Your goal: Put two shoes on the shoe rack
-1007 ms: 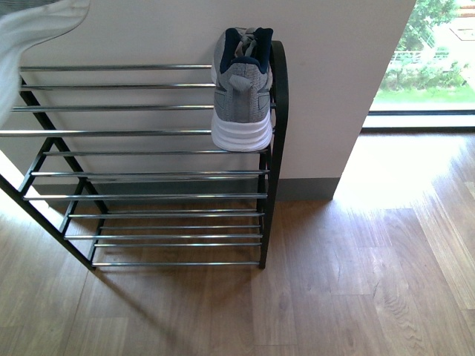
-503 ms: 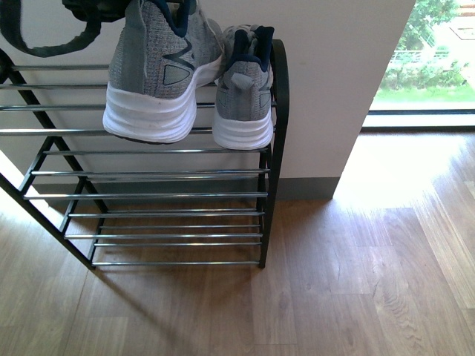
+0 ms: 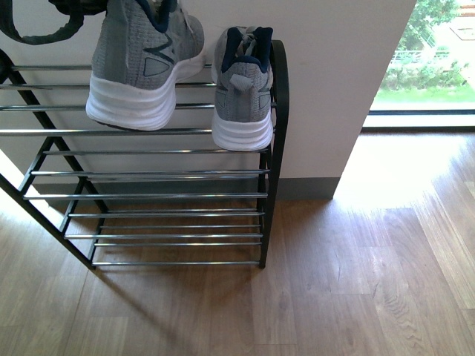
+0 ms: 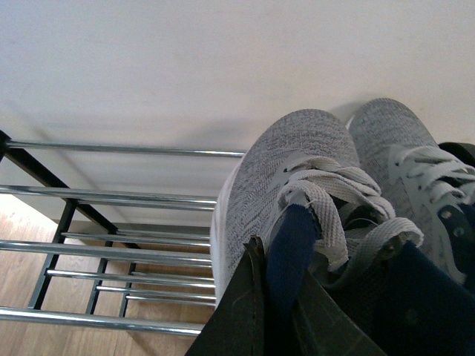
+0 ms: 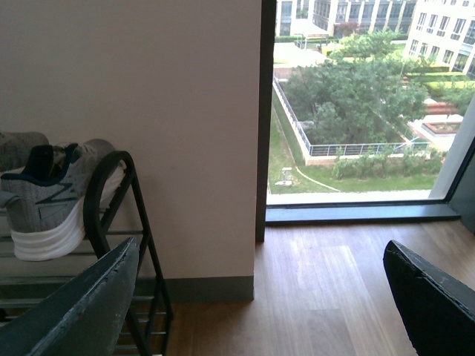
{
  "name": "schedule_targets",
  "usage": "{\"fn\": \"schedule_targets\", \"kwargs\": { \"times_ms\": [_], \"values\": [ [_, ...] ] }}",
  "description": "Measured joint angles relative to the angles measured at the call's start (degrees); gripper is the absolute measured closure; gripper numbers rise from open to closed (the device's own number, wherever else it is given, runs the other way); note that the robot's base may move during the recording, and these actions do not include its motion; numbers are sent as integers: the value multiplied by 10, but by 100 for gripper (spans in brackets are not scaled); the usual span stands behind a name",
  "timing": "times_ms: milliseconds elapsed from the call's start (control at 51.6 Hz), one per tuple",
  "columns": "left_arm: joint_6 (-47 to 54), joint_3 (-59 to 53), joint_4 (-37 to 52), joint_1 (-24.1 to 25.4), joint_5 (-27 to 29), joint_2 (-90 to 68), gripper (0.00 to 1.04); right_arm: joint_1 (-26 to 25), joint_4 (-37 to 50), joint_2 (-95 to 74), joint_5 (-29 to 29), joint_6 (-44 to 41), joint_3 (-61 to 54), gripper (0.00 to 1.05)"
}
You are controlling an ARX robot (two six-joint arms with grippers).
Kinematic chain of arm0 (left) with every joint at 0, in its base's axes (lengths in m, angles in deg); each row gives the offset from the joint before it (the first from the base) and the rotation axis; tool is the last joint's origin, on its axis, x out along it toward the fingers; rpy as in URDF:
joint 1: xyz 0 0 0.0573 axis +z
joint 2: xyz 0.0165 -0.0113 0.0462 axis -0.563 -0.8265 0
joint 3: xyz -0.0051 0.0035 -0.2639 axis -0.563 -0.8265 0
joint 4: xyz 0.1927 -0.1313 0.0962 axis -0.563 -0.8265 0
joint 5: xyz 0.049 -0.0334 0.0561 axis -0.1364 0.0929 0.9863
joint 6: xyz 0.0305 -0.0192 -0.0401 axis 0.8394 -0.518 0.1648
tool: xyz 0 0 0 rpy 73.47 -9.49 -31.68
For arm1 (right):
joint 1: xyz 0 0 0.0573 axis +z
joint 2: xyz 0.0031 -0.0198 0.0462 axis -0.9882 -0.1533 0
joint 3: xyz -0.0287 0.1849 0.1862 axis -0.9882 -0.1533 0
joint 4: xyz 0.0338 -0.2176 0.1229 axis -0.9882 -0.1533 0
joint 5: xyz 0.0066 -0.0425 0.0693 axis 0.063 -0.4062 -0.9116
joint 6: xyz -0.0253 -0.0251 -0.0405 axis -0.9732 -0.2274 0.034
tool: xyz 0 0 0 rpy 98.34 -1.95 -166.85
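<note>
The shoe rack (image 3: 277,119) stands against the wall. One grey sneaker (image 3: 242,93) rests on the right end of its top tier, heel facing me. Left of it hangs the second grey sneaker (image 3: 141,67), tilted, its white sole just over the top rods. In the left wrist view my left gripper (image 4: 286,311) is shut on the navy tongue of this sneaker (image 4: 289,170), beside the resting one (image 4: 404,141). My right gripper (image 5: 256,311) is open with nothing in it, off the rack's right end over the floor; the resting sneaker (image 5: 44,200) shows there too.
A pale wall (image 3: 334,74) backs the rack, with a floor-level window (image 3: 427,67) to the right. Wood floor (image 3: 334,282) spreads in front and to the right. A black cable loop (image 3: 41,33) hangs at the upper left. The lower tiers (image 3: 148,196) hold nothing.
The held sneaker came in from the upper left to beside the resting one, then shifted slightly left and up. The resting sneaker has not moved.
</note>
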Motion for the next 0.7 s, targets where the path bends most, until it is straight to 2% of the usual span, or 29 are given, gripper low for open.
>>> {"fn": "schedule_targets", "kwargs": {
  "times_ms": [174,387,697],
  "values": [
    [1,40,2,15,7,-53,103,0,0,0,0,0,0,9],
    [-6,77,23,3,8,-111,103,0,0,0,0,0,0,9],
    [-106,81,25,-26,-31,-113,103,0,0,0,0,0,0,9]
  ]
}}
